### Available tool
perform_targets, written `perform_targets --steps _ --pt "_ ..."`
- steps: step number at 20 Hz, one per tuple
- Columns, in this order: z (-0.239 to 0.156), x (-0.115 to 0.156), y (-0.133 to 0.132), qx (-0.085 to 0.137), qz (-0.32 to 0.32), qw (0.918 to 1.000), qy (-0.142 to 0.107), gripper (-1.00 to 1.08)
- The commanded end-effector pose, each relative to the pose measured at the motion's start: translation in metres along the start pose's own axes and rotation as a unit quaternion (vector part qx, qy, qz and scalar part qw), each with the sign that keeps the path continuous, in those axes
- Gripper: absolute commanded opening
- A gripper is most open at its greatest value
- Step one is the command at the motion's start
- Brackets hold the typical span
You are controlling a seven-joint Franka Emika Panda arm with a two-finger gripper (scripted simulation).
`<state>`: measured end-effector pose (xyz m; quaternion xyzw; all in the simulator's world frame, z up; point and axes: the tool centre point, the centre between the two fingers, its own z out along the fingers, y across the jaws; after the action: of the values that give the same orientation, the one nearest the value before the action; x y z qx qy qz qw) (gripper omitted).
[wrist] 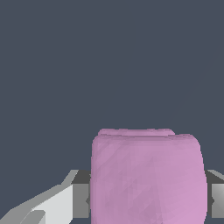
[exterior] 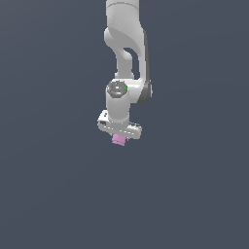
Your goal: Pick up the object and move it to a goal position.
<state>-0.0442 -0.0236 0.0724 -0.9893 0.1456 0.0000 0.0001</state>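
The pink cube sits just under the white hand of my arm in the exterior view, near the middle of the picture. My gripper points down and its fingers are hidden behind the hand and the cube there. In the wrist view the pink cube fills the lower middle, and a grey finger pad touches one side of it while the other pad touches the opposite side. The gripper is shut on the cube.
A plain dark grey-blue background surrounds the arm in both views. No other object, edge or goal marker shows.
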Motion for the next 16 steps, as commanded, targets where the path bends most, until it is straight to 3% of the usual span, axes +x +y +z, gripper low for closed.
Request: perform_targets --steps 1,9,16 --pt "-0.006 -0.016 -0.003 0.000 0.000 1.0000 0.000 -1.00" --pt "-0.020 -0.052 -0.009 0.000 0.000 1.0000 0.000 -1.00" --pt "-0.025 -0.063 -0.012 0.000 0.000 1.0000 0.000 -1.00"
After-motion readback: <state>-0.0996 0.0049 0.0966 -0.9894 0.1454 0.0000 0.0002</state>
